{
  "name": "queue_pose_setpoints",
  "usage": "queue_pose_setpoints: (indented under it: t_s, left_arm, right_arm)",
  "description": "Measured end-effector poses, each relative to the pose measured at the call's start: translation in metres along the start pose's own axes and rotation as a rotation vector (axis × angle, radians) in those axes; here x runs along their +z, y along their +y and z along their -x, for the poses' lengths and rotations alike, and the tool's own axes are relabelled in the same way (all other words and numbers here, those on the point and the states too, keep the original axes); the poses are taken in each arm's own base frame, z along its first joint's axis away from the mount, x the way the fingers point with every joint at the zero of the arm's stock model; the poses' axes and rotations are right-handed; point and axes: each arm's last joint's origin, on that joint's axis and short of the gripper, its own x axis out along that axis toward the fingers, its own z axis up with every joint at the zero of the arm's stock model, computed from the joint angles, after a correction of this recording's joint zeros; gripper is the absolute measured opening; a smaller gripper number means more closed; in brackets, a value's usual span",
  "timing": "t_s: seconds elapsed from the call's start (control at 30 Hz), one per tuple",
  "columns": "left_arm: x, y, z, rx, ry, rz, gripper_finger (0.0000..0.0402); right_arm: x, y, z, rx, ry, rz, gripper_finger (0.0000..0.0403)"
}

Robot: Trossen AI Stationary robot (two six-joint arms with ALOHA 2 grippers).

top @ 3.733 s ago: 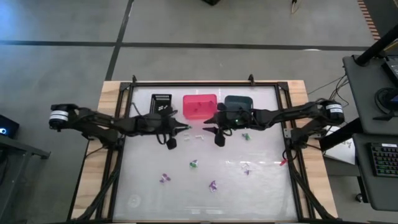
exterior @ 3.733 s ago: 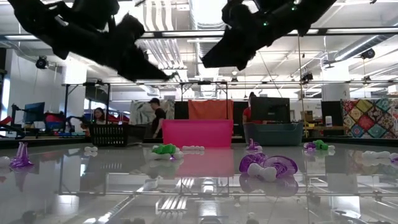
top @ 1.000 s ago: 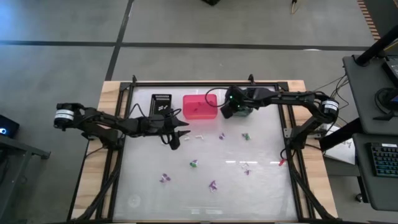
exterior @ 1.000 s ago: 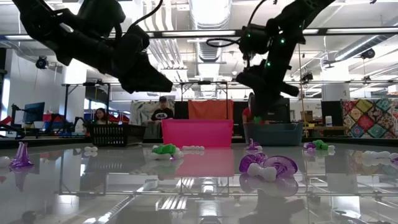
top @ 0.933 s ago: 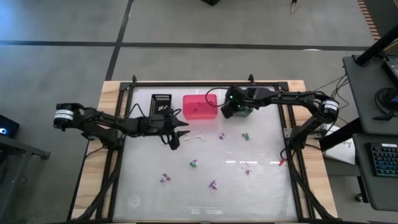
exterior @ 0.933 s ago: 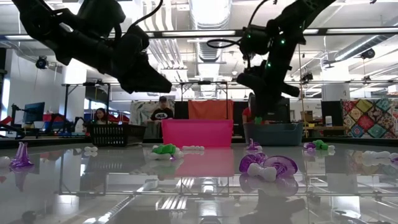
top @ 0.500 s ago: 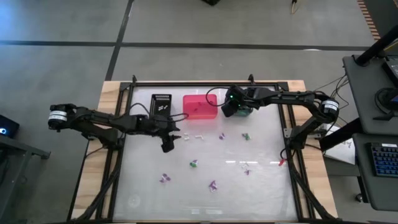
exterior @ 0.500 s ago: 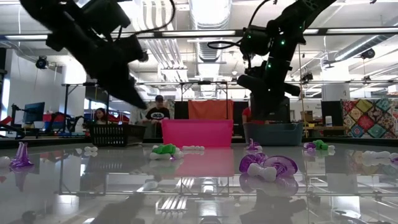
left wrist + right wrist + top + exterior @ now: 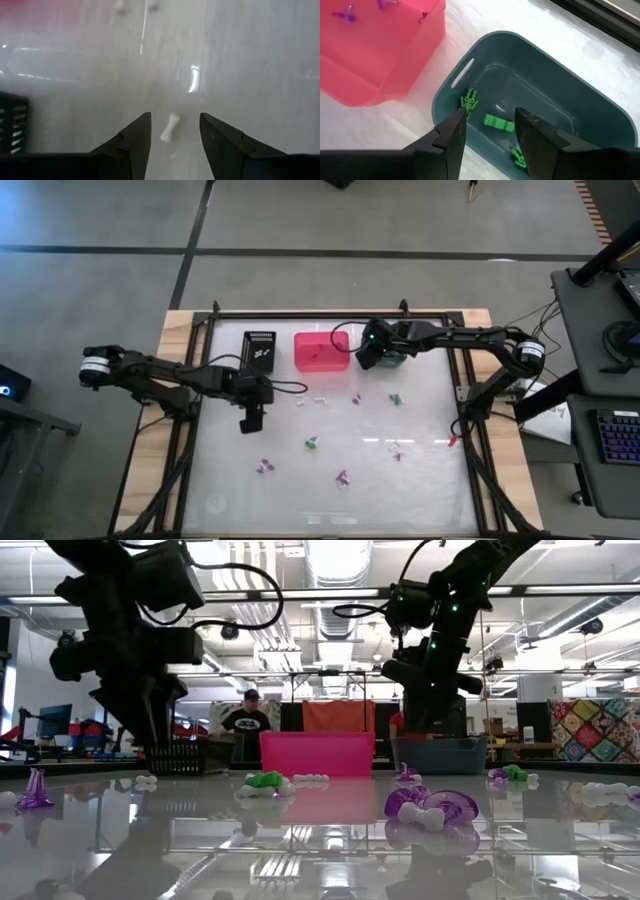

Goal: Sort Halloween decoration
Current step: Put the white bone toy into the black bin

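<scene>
My left gripper point(image 9: 248, 425) point(image 9: 174, 116) hangs open over the glass table, fingers pointing down. A small white bone-shaped trinket point(image 9: 170, 127) lies flat on the table beneath the gap, untouched. My right gripper point(image 9: 368, 363) point(image 9: 489, 112) stands open above the teal bin point(image 9: 545, 100), touching nothing. In that bin lie a green skeleton point(image 9: 469, 101) and two more green trinkets point(image 9: 499, 122). Purple trinkets point(image 9: 345, 15) lie in the pink bin point(image 9: 321, 350). Loose trinkets lie mid-table: white point(image 9: 320, 397), green point(image 9: 396, 398), purple point(image 9: 342, 478).
A black slotted bin point(image 9: 259, 347) stands left of the pink one along the far edge. Cables run along both arms. The dark frame rail point(image 9: 330, 314) borders the table. People show in the room beyond the table in the low view.
My left gripper has swung from beside the white trinkets near the pink bin toward the table's left and near edges, and has tipped from slanting to pointing down.
</scene>
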Motion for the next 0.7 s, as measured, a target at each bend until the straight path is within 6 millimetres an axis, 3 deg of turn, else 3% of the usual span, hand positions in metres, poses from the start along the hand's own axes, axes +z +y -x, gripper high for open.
queue_pose_setpoints:
  t_s: [0.27,0.53,0.7]
  left_arm:
    - [-0.001,0.0,-0.002,0.002,0.01,0.013,0.0151]
    - [-0.006,0.0,-0.033,0.023,0.163,0.014,0.0151]
    - [-0.007,0.0,-0.042,0.043,0.206,0.016,0.014]
  right_arm:
    - [-0.001,0.002,0.0,0.004,0.0,0.007,0.0157]
    - [-0.001,0.003,0.0,0.006,-0.001,0.009,0.0159]
    - [-0.002,0.003,0.0,0.007,0.0,0.009,0.0158]
